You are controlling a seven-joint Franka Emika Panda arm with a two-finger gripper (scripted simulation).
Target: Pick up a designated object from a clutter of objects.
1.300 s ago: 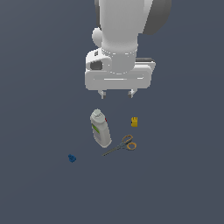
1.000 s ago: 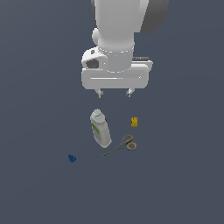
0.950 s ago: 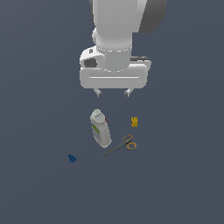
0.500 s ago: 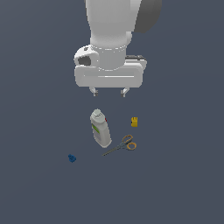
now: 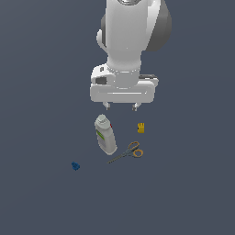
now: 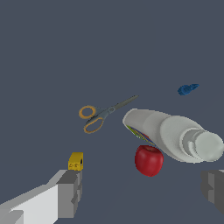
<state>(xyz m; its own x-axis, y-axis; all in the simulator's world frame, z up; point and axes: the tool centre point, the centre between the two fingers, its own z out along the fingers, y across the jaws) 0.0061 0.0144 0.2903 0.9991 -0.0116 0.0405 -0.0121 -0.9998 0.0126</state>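
The small yellow brick [image 5: 141, 128] lies on the dark floor at the exterior view's right of the white bottle [image 5: 105, 134]. My gripper [image 5: 120, 107] hangs open and empty above and behind the bottle's cap, apart from every object. In the wrist view the yellow brick [image 6: 75, 161] sits just beyond one grey finger [image 6: 70, 192]; the gripper [image 6: 142, 192] stands wide open. The orange-handled scissors [image 5: 128, 152] [image 6: 103, 114] lie in front of the bottle [image 6: 170, 135]. The small blue piece [image 5: 75, 166] [image 6: 187, 89] lies apart from the rest.
A red apple [image 6: 148, 160] sits against the bottle in the wrist view, between the spread fingers; only a sliver of it shows in the exterior view. The floor is a plain dark grey surface.
The gripper drifted slightly up and to the exterior view's left, then came down toward the bottle and brick. It stays open. The objects have not moved.
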